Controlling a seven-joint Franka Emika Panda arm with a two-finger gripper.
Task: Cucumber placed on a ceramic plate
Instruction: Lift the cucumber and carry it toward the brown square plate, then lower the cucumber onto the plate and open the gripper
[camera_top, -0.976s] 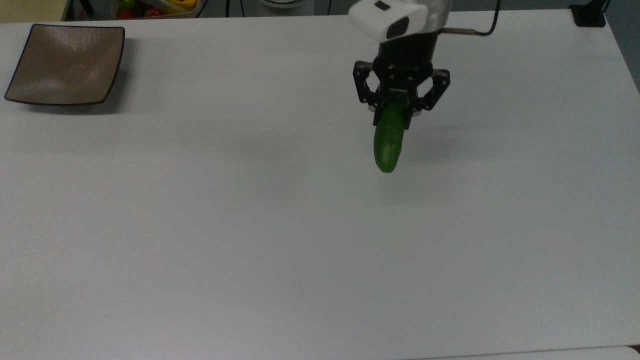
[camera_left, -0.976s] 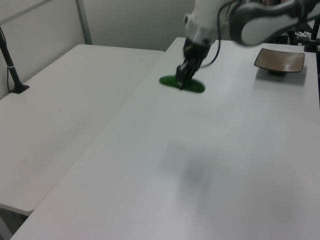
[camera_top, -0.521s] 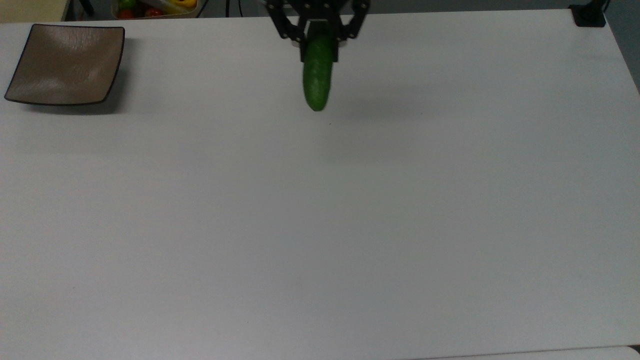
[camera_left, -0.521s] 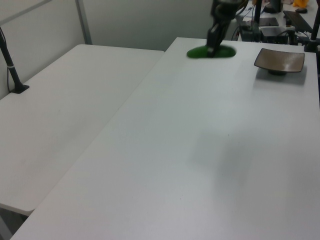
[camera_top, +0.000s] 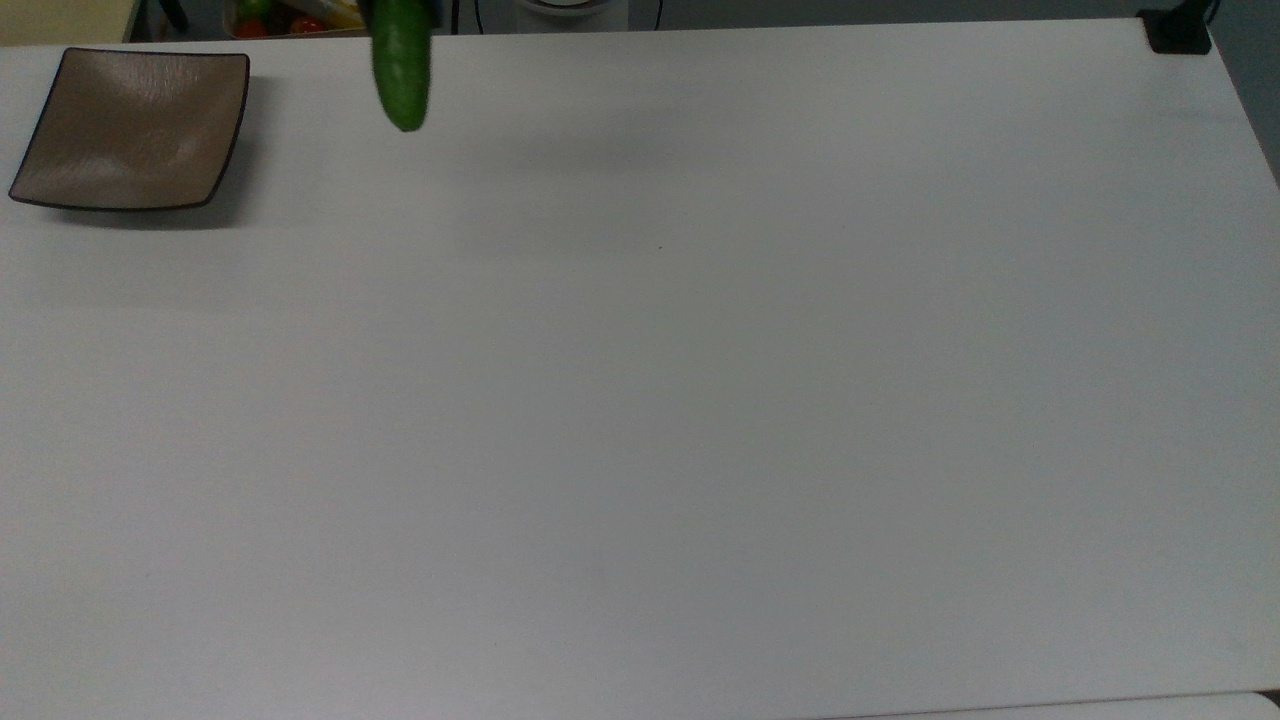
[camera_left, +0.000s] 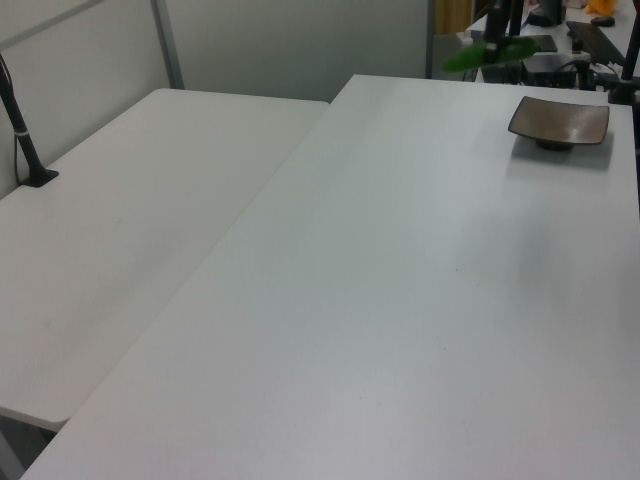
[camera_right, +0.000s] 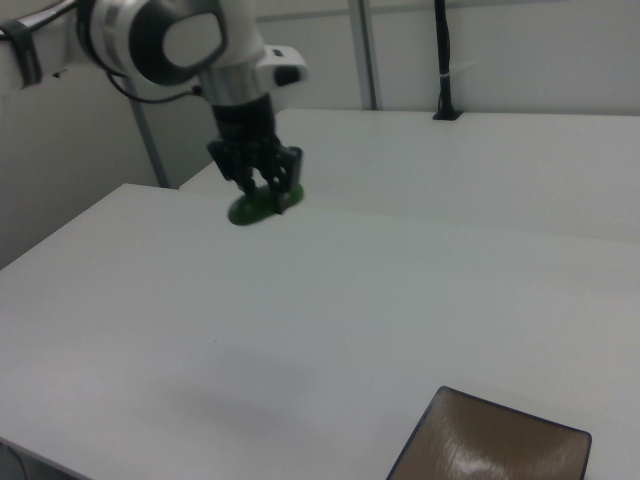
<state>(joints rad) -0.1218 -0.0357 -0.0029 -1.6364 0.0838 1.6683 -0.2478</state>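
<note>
Cucumber in the air, plate bare on the table.

Going left to right in the top view, you have the plate (camera_top: 132, 130) sitting near the far left corner of the white table (camera_top: 700, 400), then the cucumber (camera_top: 401, 65) well apart to its right, end pointing toward the camera, its shadow on the tabletop. In the right view your gripper (camera_right: 262, 190) hangs from the arm (camera_right: 170, 35) with its fingers pinching the cucumber (camera_right: 254, 209) above the table, and the plate (camera_right: 490, 450) lies at the right view's lower right. In the left view the cucumber (camera_left: 492, 53) floats left of the plate (camera_left: 560, 120).
</note>
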